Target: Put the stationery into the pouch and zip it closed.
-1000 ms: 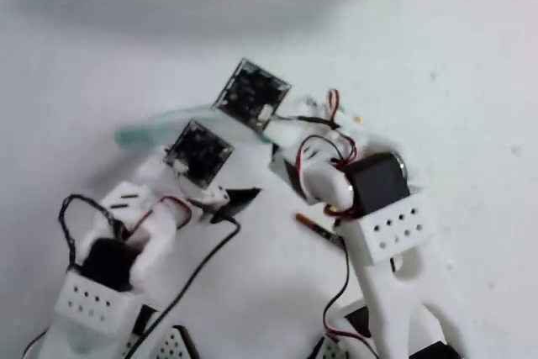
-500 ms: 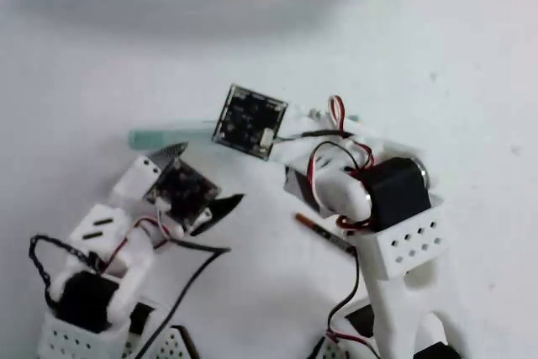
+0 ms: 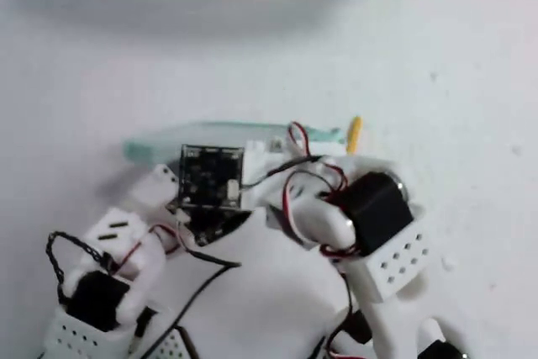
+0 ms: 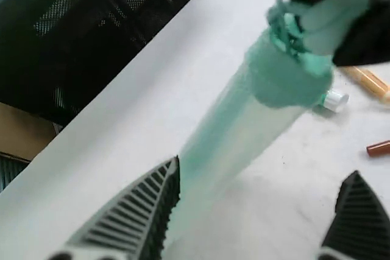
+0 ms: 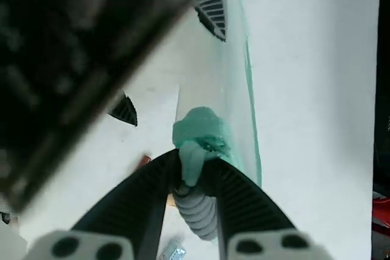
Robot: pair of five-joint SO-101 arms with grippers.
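Note:
The pouch (image 3: 160, 142) is a long translucent green tube lying across the table's middle. My right gripper (image 5: 194, 159) is shut on the green zip tab (image 5: 195, 144) at one end of the pouch (image 5: 237, 77). In the left wrist view that tab end (image 4: 292, 28) is lifted off the table by the black fingers. My left gripper (image 4: 262, 172) is open and low over the table. The pouch body (image 4: 237, 132) runs between its ribbed fingertips (image 4: 152, 211). An orange pen (image 4: 365, 80) and a brown pen tip (image 4: 379, 148) lie beside the pouch.
A yellow pen (image 3: 355, 130) lies just past the pouch's right end. A small silver piece (image 4: 335, 98) rests near the orange pen. A grey ribbed part (image 5: 195, 211) sits under the right fingers. Both arms crowd the near half; the far table (image 3: 269, 48) is bare white.
The right arm swung toward the near left, covering the pen that lay in front of it. More of the pouch and the yellow pen now show. The left arm drew back, then shifted to the right.

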